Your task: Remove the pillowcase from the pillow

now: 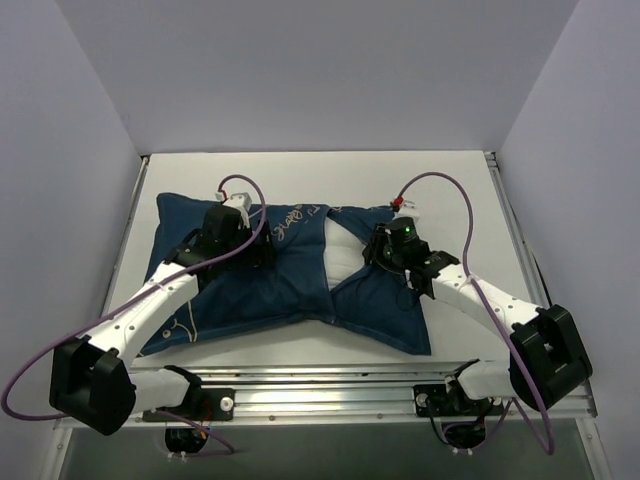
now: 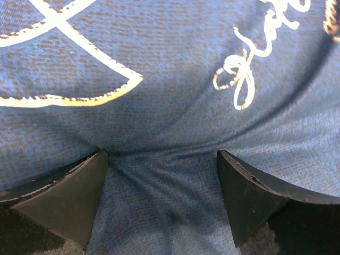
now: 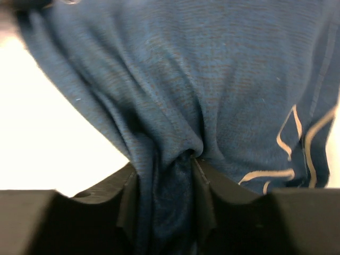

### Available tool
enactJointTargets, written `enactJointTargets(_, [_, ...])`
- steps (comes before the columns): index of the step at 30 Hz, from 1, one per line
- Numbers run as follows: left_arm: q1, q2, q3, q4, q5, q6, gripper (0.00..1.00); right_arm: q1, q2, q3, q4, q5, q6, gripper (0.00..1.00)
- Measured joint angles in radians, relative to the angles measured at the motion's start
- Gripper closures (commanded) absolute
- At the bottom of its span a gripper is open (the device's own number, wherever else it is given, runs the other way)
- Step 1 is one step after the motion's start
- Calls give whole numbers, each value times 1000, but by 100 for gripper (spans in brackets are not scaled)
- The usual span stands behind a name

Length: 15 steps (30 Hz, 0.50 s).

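I can't read the cursive lettering (image 2: 241,79) on the navy blue printed fabric pillowcase (image 2: 170,122), which my right end effector (image 3: 166,172) pinches in a fold, while my left end effector (image 2: 162,159) gapes wide, holding nothing.

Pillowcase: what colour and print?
The pillowcase is navy blue with thin white line drawings and cursive lettering; the left wrist view shows it best.

The pillowcase (image 1: 250,290) is navy blue with thin white line drawings and lettering; pillow (image 1: 345,252) plain white; bench (image 1: 300,168) white.

White table (image 1: 460,170) — plain pale walls (image 1: 320,70) (three sides), even light
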Motion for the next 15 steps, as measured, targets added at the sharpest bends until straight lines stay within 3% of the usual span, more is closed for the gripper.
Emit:
enactJointTargets(6, [-93,-135,-12,-15,-50,56,6,-18,-50,-21,50,-141,-39,78])
enactJointTargets(10, [-277,-190,31,-24,-103,99,6,-1,-56,-21,61,-165,-63,79])
enactJointTargets(15, [-524,-75,222,-22,-202,184,6,50,-56,-21,70,-165,-77,78])
